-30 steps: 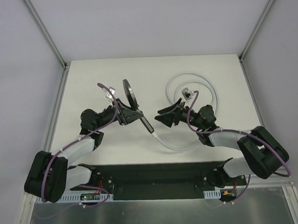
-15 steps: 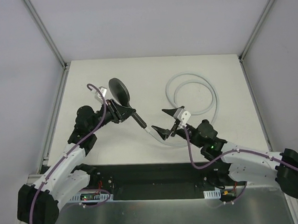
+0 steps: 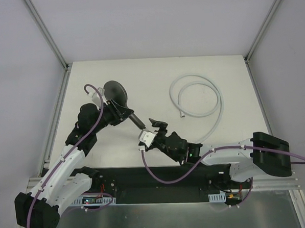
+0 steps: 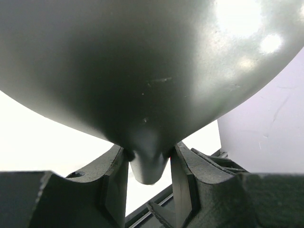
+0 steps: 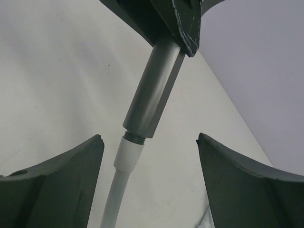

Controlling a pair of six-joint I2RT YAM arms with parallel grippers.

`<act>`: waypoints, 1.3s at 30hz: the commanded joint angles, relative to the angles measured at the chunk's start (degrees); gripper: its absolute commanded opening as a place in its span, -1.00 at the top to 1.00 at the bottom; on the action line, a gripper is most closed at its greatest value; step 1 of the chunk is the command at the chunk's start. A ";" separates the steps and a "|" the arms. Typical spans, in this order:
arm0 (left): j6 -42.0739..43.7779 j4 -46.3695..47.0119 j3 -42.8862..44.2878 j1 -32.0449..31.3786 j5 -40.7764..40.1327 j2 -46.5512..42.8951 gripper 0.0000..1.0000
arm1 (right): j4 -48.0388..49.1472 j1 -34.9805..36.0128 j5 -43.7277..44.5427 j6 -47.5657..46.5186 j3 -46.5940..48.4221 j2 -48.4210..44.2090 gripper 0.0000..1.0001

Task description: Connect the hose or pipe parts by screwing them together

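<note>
My left gripper [image 3: 123, 114] is shut on the neck of the dark grey shower head [image 3: 114, 91], whose handle [image 3: 136, 120] slants toward the near right. In the left wrist view the head's curved back [image 4: 142, 71] fills the frame, its neck pinched between my left gripper [image 4: 148, 159]. The pale hose [image 3: 216, 98] lies coiled at the right. Its white end fitting [image 5: 129, 152] sits on the handle's [image 5: 154, 90] threaded end, with some thread showing. My right gripper [image 5: 149, 183] stands open around the hose [image 5: 113, 199] just below that joint, touching nothing; from above this gripper [image 3: 145, 131] is at the handle's tip.
The hose's free end [image 3: 183, 114] rests inside the coil. A black base rail [image 3: 161, 177] runs along the near edge. Metal frame posts [image 3: 63, 65] stand at the far corners of the white table [image 3: 150, 73]. A purple cable [image 3: 155, 175] loops off the right arm.
The right arm swung from the coil leftward and nearer, to the handle's tip, its jaws wider apart. The left arm drew the shower head left and turned it.
</note>
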 commanded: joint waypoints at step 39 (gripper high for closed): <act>-3.73 14.56 -2.28 -0.89 9.78 -5.74 1.00 | -4.20 -10.42 -21.13 22.07 3.92 -0.04 0.99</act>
